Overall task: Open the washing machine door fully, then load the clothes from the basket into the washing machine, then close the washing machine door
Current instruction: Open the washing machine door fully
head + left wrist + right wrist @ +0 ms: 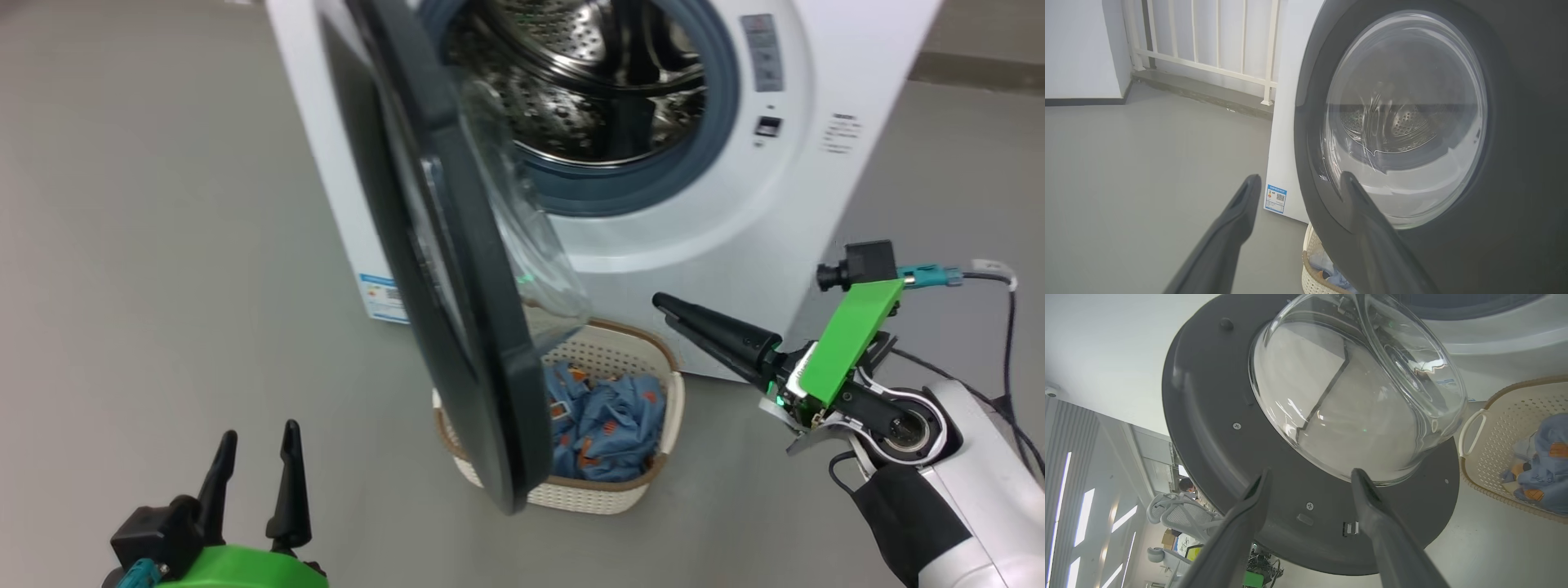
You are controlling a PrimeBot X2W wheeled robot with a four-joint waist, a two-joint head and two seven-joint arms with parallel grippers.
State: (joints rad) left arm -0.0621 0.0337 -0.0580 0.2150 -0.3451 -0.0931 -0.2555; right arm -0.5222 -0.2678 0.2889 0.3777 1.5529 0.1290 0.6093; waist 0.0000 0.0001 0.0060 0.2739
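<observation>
Head view: washing machine door (457, 269) stood swung out from the washing machine (735, 245), seen nearly edge-on, a glossy black ring w/ clear glass bowl (531, 245) bulging toward the drum (571, 82). Drum was steel, perforated, ringed by a grey-blue gasket (718, 122). Small blue label sticker (384, 298) sat low on the white body. Basket (645, 490) sat on the grey floor (163, 245) just in front of the machine, partly behind the door's lower edge; cream, perforated, brown rim. Clothes (608, 425) lay piled inside it, light blue w/ orange figures. Left end effector (260, 433) was at lower left, fingers spread wide, nothing btwn them, apart from the door. Right end effector (663, 309) was to the right of the basket, pointed toward the door. Right wrist view showed its fingers wide apart & empty, w/ the door's inner face & screws just ahead.
</observation>
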